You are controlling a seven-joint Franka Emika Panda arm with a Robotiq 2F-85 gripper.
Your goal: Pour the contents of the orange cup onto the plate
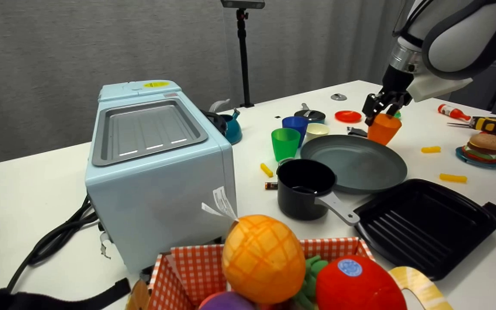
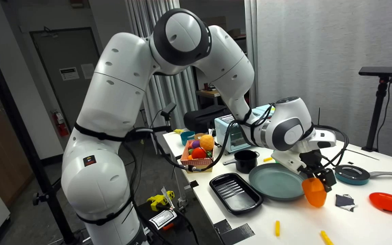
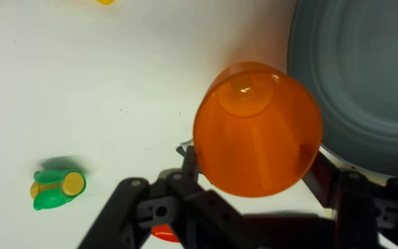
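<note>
The orange cup (image 1: 384, 129) is held tilted beside the rim of the dark grey plate (image 1: 353, 165). Both also show in an exterior view, the cup (image 2: 314, 192) just off the edge of the plate (image 2: 274, 182). My gripper (image 1: 380, 114) is shut on the cup near its rim. In the wrist view the gripper (image 3: 254, 164) has a finger on each side of the cup (image 3: 257, 138), whose open mouth faces the camera. I see no clear contents inside; a pale patch shows near its bottom. The plate (image 3: 382, 69) lies to the right, with nothing seen on it.
A black pot (image 1: 306, 189) and a ridged pan (image 1: 429, 224) stand close to the plate. Green (image 1: 285, 144) and blue (image 1: 295, 125) cups stand beyond it. A red dish (image 1: 348, 116), yellow sticks (image 1: 453, 178) and a green-yellow toy (image 3: 59, 189) lie nearby.
</note>
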